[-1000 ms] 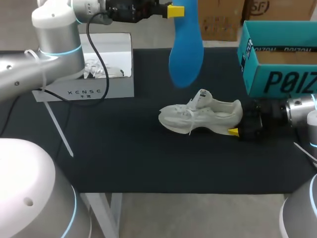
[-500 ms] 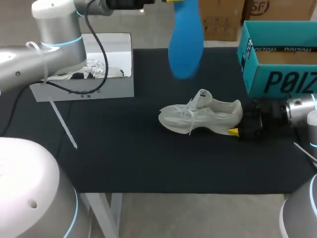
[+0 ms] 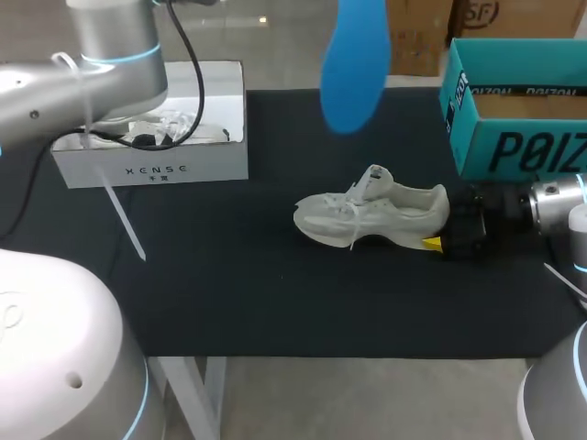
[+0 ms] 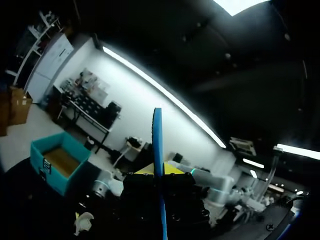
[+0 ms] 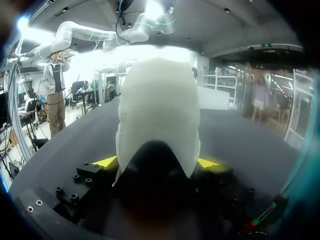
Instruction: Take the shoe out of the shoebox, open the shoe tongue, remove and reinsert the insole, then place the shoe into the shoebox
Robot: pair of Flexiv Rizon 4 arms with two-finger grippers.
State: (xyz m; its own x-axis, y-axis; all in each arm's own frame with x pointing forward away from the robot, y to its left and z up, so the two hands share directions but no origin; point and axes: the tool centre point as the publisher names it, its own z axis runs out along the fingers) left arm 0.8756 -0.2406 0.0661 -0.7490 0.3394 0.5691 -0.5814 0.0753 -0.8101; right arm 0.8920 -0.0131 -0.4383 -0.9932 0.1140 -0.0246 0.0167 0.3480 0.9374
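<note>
Insole (image 3: 356,64) clamped by left gripper (image 4: 159,172), visible in head and left wrist views.

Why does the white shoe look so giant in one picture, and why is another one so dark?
Right wrist view: the shoe, held in the right gripper, sits right at the camera and fills it, ceiling lights glaring above. Left wrist view: it faces a dark ceiling with bright strip lights, so the left gripper holding the blue insole looks black. Head view: evenly lit.
</note>
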